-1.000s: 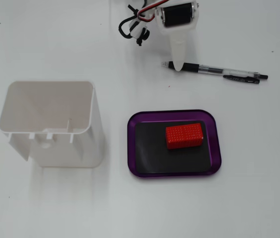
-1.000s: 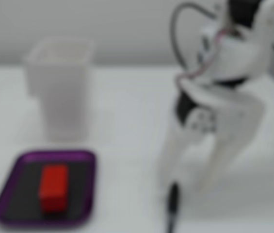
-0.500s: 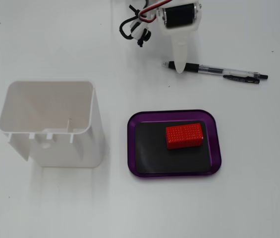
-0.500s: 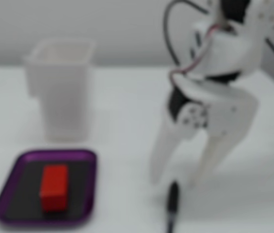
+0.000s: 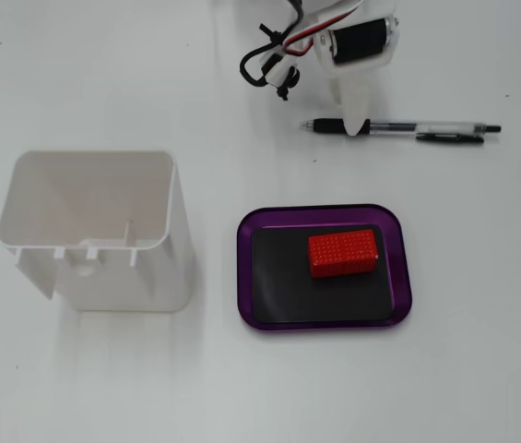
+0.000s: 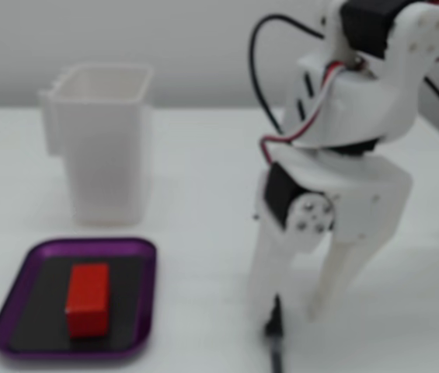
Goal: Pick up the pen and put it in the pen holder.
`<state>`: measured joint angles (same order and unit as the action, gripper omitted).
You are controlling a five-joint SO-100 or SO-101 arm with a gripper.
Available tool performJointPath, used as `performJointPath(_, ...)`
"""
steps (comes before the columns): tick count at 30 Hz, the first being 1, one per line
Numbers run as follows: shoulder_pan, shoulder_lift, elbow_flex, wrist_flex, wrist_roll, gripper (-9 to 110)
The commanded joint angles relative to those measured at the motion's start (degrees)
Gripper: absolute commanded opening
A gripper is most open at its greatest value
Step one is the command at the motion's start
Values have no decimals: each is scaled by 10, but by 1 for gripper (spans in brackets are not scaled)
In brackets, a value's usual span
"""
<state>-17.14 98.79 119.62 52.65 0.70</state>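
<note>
The pen (image 5: 406, 129) lies flat near the bench's far edge in a fixed view. Another fixed view shows the gripper (image 6: 295, 311) with jaws spread, astride the pen's black front. The pen holder (image 5: 94, 229) stands well apart, empty.

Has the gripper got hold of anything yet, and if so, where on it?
Nothing held. The gripper is open, its fingers straddling the pen at the black front section; the pen lies flat on the table.
</note>
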Motion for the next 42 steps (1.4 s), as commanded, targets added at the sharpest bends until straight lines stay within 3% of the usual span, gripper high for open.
performJointPath(1, -4, -36, -64, 16, -4, 12)
performJointPath(5, -6, -89, -114, 45, -6, 10)
performJointPath(9, -10, -106, -127, 49, -11, -1)
performJointPath(13, -5, -76, -126, 73, -12, -1)
performJointPath(19, 57, 110, -141, 159, -45, -1)
performJointPath(26, 198, 307, -323, 286, -85, -1)
performJointPath(32, 321, 250, -482, 325, -76, -1)
performJointPath(42, 424, 30, -733, 344, -51, -1)
